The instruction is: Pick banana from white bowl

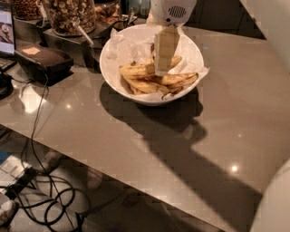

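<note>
The white bowl [110,52], lined with crinkled white paper, stands at the back of the grey counter. Several bananas lie in it. The longest, thickest banana [138,70], yellow with brown freckles, lies across the top of the pile. Slimmer bananas [180,79] lie below it and to its right. My gripper [163,69] hangs at a slight tilt from its white wrist [171,10] over the bowl. Its tip is still well above the thick banana's middle and hides part of it.
Glass jars of snacks [68,13] with scoops stand behind the bowl on the left. A black box [41,56] and a screen [5,27] sit at the left edge. Cables [43,199] lie on the floor below the counter's front edge. A pale robot part [276,206] fills the lower right corner.
</note>
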Motion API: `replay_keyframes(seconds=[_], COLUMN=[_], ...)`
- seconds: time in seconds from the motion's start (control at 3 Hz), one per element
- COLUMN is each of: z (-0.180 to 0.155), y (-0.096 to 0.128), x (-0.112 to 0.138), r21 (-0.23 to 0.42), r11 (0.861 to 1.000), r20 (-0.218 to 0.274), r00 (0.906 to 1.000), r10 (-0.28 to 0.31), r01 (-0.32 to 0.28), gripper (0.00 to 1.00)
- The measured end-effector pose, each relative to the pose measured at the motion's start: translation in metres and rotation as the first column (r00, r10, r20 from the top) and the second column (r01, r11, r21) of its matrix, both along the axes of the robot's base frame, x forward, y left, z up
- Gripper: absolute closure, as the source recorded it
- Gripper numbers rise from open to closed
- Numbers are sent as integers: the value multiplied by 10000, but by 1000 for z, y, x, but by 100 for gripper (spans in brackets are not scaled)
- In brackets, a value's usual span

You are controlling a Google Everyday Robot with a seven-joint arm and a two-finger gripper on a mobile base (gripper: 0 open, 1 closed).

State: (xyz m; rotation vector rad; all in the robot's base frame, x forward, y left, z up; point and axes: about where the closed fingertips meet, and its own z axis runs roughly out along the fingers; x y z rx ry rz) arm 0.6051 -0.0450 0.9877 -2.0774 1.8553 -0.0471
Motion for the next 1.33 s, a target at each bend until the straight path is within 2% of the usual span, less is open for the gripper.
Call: replay_keyframes(seconds=[0.33,0.67,1.33], z=[-8,-18,-40], y=[10,17,22], x=[15,27,37], r21=[7,10,-192], r11=[10000,10000,9995], r20=[-209,-401,-773], r00=[9998,9992,9967], r10=[-8,-88,-260], r01=[8,89,246], gripper=[29,41,43])
